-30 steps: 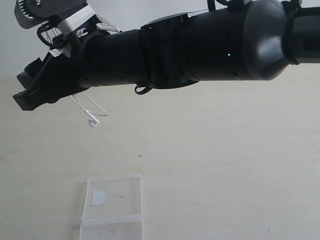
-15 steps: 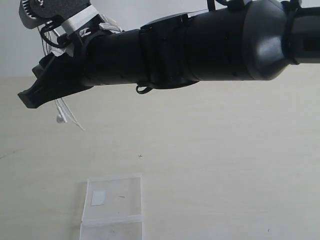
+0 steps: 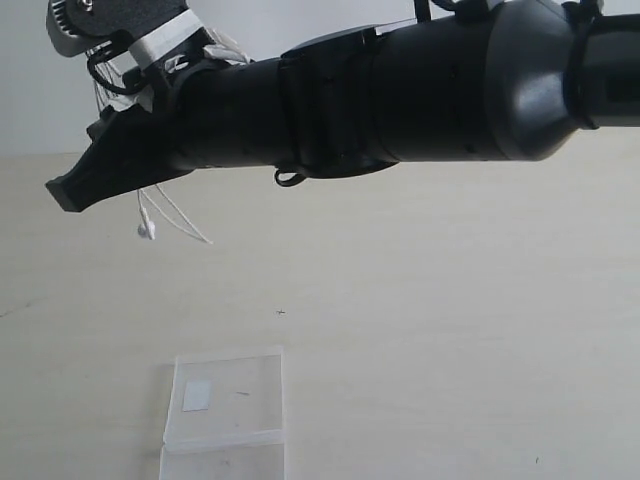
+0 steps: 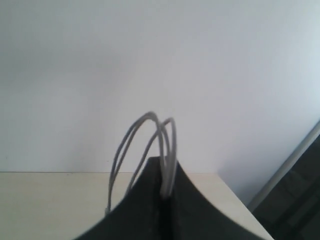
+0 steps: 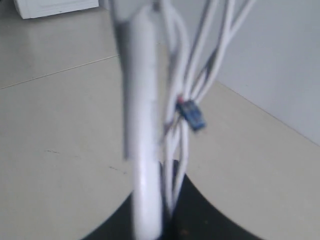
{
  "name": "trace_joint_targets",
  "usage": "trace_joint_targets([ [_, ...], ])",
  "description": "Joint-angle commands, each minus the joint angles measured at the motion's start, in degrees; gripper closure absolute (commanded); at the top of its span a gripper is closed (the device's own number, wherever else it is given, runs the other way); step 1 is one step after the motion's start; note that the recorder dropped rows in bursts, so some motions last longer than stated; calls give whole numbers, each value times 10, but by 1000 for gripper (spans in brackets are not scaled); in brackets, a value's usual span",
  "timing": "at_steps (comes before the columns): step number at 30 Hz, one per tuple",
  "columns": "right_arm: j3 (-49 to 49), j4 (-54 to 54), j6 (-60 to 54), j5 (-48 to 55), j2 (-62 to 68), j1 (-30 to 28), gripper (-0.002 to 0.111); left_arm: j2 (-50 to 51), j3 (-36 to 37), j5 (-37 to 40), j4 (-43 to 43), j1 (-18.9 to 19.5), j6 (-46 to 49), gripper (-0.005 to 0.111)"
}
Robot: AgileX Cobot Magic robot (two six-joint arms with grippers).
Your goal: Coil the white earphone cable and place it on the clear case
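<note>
The white earphone cable (image 3: 170, 213) hangs in the air at the upper left of the exterior view, one earbud (image 3: 146, 230) dangling above the table. Both grippers hold it. My right gripper (image 3: 72, 192), on the big black arm that reaches across from the right, is shut on several strands (image 5: 200, 65). In the left wrist view my left gripper (image 4: 164, 166) is shut on loops of the cable (image 4: 150, 118) that arch over its tips. The clear case (image 3: 228, 398) lies flat on the table near the front, well below the cable, with its whitish label (image 3: 196, 396) inside.
The beige table (image 3: 450, 330) stretches around the case. A grey, white-taped arm part (image 3: 110, 20) sits at the top left corner above the black arm. A small blue tag (image 5: 192, 116) sits among the cable strands, and a thick blurred white piece (image 5: 142, 125) is close to the lens.
The right gripper's tip has risen slightly and shifted right. The dangling earbud swung left, then partly back, and now hangs higher than a second ago. The case has not moved.
</note>
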Motion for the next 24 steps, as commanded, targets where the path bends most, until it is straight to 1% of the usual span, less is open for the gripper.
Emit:
trace_joint_targets([
  [1,1,2,20,-52,-6,1,108,-8,-4,57,13,1,14,107],
  [4,22,2,18,-54,-22,1,108,-10,-4,94,16,1,29,107],
  [7,45,2,8,-58,-47,1,108,-10,-4,128,16,1,65,107],
  [11,67,2,-2,-60,-90,1,108,-10,0,155,16,1,98,107],
  [16,74,2,-7,-60,-136,1,108,-10,34,153,16,1,106,107],
  [21,74,2,-6,-71,-159,1,108,-10,74,100,15,1,106,107],
  [24,78,2,-7,-120,-161,1,108,-10,85,72,27,1,110,107],
])
